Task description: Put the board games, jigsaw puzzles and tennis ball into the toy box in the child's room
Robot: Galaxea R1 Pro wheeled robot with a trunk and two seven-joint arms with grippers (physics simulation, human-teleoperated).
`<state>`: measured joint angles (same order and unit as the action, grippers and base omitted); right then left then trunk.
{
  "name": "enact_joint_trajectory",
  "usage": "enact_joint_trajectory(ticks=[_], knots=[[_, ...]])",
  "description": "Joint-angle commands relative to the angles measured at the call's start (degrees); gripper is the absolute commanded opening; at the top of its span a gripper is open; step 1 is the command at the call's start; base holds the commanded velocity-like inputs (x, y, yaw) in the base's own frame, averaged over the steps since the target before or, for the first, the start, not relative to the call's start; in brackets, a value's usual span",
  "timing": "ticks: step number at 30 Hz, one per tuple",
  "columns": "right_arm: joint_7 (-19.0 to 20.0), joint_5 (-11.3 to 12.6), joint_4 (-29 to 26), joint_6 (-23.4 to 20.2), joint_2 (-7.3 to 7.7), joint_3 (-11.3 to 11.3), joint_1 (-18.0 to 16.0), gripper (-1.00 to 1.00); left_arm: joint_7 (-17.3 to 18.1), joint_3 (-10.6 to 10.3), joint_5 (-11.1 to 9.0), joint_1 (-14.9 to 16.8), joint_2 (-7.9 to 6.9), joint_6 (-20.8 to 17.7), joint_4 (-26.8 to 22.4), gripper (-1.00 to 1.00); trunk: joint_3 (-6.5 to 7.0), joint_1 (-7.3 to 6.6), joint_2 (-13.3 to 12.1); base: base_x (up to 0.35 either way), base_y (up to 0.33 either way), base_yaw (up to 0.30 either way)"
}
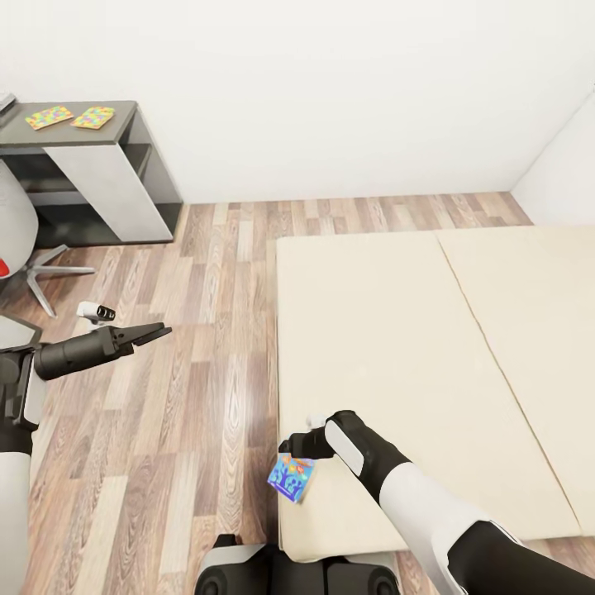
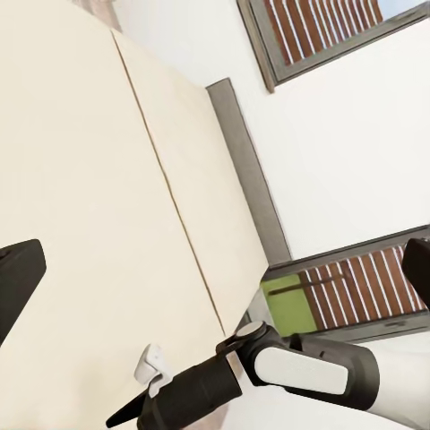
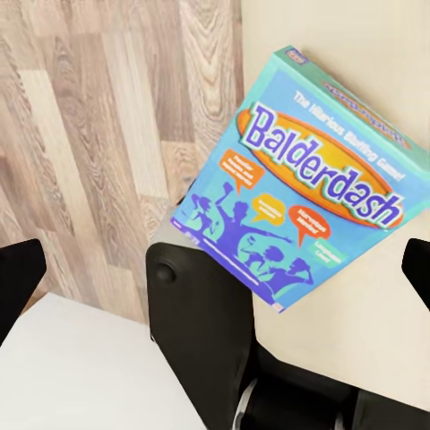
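At the far left of the head view, two jigsaw puzzles [image 1: 49, 116] [image 1: 93, 117] lie flat side by side on the dark grey cabinet top [image 1: 122, 116], near but apart. Below them a grey office chair [image 1: 21, 240] stands on the wood plank floor [image 1: 190, 397]. The left gripper [image 1: 157, 334] hangs over that floor, pointed toward the bed [image 1: 397, 330], its fingers spread wide open with nothing between them.

Further right, at the bed's near left corner, the right gripper [image 1: 296, 463] sits just above a blue board game [image 1: 292, 477]. The right wrist view shows this box [image 3: 309, 175] tilted, printed "Balderdash", partly over the mattress and partly over the floor. The two dark fingertips [image 3: 16, 282] stand at opposite edges of that picture, spread wide, and I cannot tell whether anything grips the box. The beige mattress stretches away to the right in two panels.
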<state>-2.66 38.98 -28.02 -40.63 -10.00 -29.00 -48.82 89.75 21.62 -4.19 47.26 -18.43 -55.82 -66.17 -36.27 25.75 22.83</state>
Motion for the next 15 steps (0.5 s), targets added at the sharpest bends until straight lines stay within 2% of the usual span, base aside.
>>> enact_joint_trajectory(ticks=[1, 15], knots=[[-0.3, 0.3, 0.0, -0.1, 0.00, -0.2, 0.0, 1.00, 0.2, 0.0, 0.1, 0.0, -0.02, -0.6, 0.0, 1.00, 0.03, 0.04, 0.1, 0.000, 0.000, 0.000], [-0.3, 0.3, 0.0, -0.1, 0.00, -0.2, 0.0, 1.00, 0.2, 0.0, 0.1, 0.0, -0.02, -0.5, 0.0, 1.00, 1.36, 0.04, 0.1, 0.000, 0.000, 0.000]])
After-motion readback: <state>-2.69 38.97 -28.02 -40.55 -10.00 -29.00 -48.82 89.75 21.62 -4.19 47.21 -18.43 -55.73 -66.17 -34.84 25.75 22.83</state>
